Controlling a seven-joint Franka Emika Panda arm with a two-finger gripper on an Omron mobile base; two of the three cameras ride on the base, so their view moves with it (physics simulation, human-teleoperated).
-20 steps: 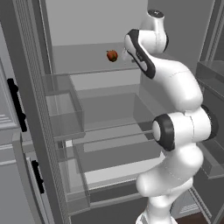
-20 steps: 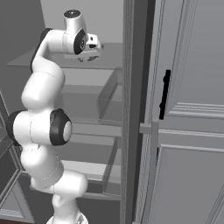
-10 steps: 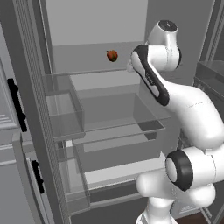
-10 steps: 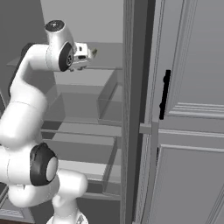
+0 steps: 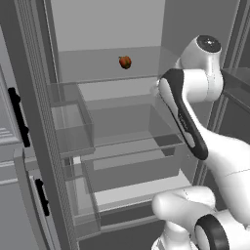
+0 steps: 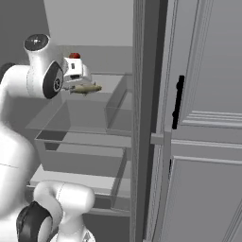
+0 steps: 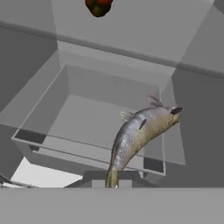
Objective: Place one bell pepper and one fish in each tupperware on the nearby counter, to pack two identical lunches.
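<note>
Fish (image 7: 138, 135), silver-grey: pinched by the tail in the closed gripper (image 6: 78, 80), held above a clear fridge drawer (image 7: 65, 131). Bell pepper (image 5: 125, 62): on the fridge shelf behind. Packing judged barely begun; no container loaded as far as visible.

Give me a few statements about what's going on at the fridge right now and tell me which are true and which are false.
1. The gripper holds a fish. True.
2. The fish lies in the clear drawer. False: it hangs in the air above the drawer, held by its tail end.
3. A red bell pepper sits on the upper fridge shelf. True.
4. The bell pepper touches the fish. False: they are well apart, the pepper farther back on the shelf.
5. The fridge door is closed. False: the fridge stands open, with its shelves and drawers in plain sight.
</note>
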